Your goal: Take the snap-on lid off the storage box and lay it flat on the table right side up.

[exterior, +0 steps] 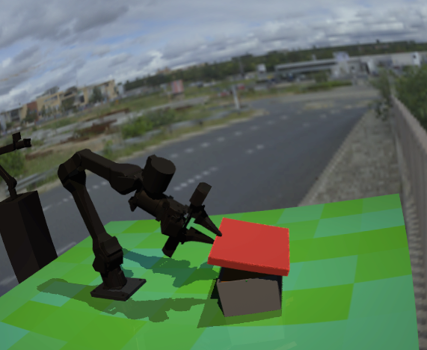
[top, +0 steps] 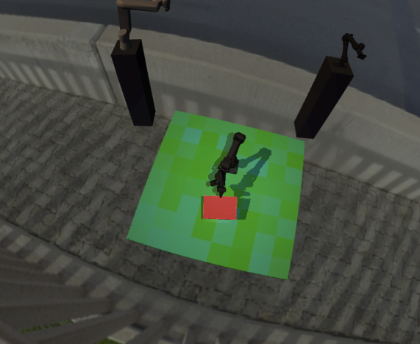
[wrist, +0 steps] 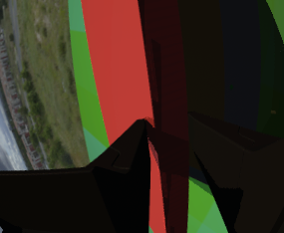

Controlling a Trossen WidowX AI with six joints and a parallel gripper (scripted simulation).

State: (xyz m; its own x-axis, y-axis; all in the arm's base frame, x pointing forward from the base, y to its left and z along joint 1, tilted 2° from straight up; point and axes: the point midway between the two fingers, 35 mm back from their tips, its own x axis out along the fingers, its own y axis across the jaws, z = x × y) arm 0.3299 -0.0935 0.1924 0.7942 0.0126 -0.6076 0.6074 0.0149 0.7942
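The red lid [top: 219,207] [exterior: 250,246] [wrist: 118,60] is right side up above the storage box, tilted with its side toward the arm higher. My gripper [top: 221,195] [exterior: 217,239] [wrist: 165,123] is shut on the lid's rim at the middle of that side. The grey-brown box [exterior: 249,297] stands on the table under the lid. A dark gap shows between lid and box rim, wider toward the arm. Whether the lid's far side still touches the box is hidden. The top camera sees only the lid's top, which covers the box.
The green chequered table [top: 262,255] [exterior: 379,233] carries the arm's base [exterior: 118,289], on the side of the box where the gripper is. Beyond the table's back edge stand two dark pedestals, a left one [top: 134,84] and a right one [top: 324,100], each bearing another arm.
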